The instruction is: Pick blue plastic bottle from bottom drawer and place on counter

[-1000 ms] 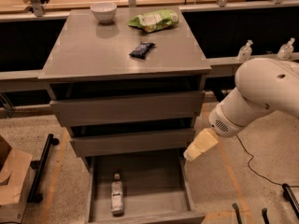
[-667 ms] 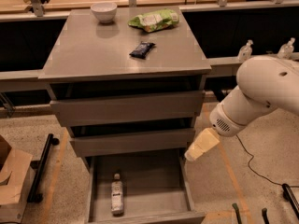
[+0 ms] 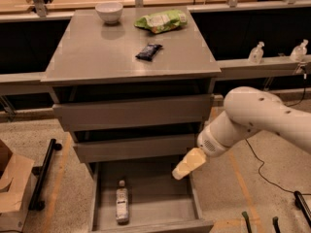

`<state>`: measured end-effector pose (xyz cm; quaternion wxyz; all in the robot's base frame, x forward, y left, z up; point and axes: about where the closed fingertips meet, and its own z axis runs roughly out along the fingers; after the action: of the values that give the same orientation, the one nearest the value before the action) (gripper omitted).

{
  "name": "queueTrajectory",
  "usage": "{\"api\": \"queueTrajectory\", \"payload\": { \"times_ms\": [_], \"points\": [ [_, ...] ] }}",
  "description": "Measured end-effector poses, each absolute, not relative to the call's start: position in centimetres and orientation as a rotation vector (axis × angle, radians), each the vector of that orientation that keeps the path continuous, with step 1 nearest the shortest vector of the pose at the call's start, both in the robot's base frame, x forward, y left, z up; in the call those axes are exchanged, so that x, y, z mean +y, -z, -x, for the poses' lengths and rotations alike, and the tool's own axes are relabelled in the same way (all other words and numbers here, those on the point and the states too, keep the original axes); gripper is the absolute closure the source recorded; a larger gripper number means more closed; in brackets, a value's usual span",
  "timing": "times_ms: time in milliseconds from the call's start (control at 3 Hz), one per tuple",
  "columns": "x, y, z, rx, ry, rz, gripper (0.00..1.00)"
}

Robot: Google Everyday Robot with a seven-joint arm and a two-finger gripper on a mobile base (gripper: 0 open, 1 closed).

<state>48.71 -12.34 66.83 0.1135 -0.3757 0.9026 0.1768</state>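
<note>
Cream-coloured gripper at the end of a thick white arm hangs over the right side of the bottom drawer, close to its right wall and just below the middle drawer front. It points down and to the left. Whether it is spread or closed cannot be told, and it holds nothing that can be seen.

The bottom drawer stands pulled out from the grey cabinet. The blue plastic bottle lies flat on the drawer floor, left of centre and toward the front edge, with its white cap pointing back at the cabinet. It is well apart from the gripper.

Above, the counter carries a white bowl at its back left, a green snack bag at its back right, and a small dark packet near the middle. The upper drawer front is closed.

Two small clear pump bottles sit on a ledge to the right of the cabinet. A cardboard box rests on the floor at the far left
</note>
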Motion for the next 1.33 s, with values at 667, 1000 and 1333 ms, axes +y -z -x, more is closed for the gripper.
{"api": "queueTrajectory", "payload": {
  "times_ms": [667, 1000, 1333],
  "points": [
    [-6.8, -59.9, -50.3, 2.655, -0.662, 0.951, 0.00],
    [-6.7, -59.7, -50.6, 2.650, -0.662, 0.943, 0.00],
    [-5.9, -59.2, -50.8, 2.627, -0.710, 0.952, 0.00]
  ]
}}
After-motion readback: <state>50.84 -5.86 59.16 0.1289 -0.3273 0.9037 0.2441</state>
